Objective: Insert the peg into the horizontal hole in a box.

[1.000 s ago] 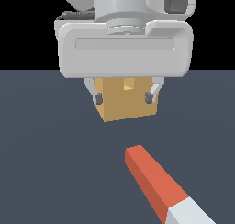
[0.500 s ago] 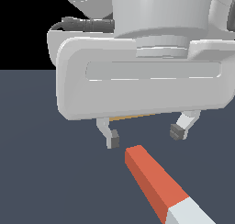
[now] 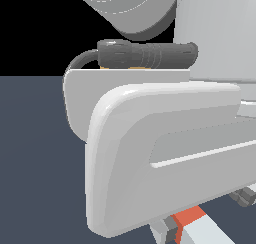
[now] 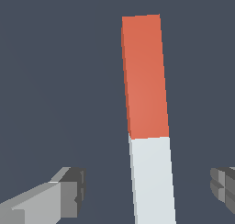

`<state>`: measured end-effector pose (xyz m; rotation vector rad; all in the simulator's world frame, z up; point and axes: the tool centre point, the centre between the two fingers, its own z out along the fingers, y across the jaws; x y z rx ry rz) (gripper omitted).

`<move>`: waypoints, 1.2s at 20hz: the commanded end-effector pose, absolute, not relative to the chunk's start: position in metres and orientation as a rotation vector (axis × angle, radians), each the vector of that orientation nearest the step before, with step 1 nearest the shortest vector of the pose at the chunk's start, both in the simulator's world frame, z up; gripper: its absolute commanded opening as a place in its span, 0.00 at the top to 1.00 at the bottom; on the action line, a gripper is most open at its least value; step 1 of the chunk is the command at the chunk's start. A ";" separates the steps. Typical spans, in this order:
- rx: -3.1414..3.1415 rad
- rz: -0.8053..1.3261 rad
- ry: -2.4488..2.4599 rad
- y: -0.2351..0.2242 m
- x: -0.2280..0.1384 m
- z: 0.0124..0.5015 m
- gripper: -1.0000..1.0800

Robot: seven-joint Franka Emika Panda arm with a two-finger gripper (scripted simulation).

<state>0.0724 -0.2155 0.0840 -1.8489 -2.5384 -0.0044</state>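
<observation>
Readable text: none in either view.
Peg [image 4: 148, 122]: plain red-orange half and plain white half, no letters, numbers or marks on them.
Gripper [image 4: 149, 188]: grey and white housing without a brand name, label or sign.
Black cable part [image 3: 145, 54] on the arm: no writing can be made out.
Desk [image 4: 55, 81]: even dark surface, no print on it.

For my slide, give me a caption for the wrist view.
Open gripper straddles the white half of the peg lying on the dark floor, fingers clear of it.
</observation>
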 end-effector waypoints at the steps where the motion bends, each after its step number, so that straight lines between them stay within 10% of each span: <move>1: -1.818 -0.004 -2.561 -0.224 0.080 0.079 0.04; 24: -1.754 0.000 -2.606 -0.243 0.097 0.054 0.04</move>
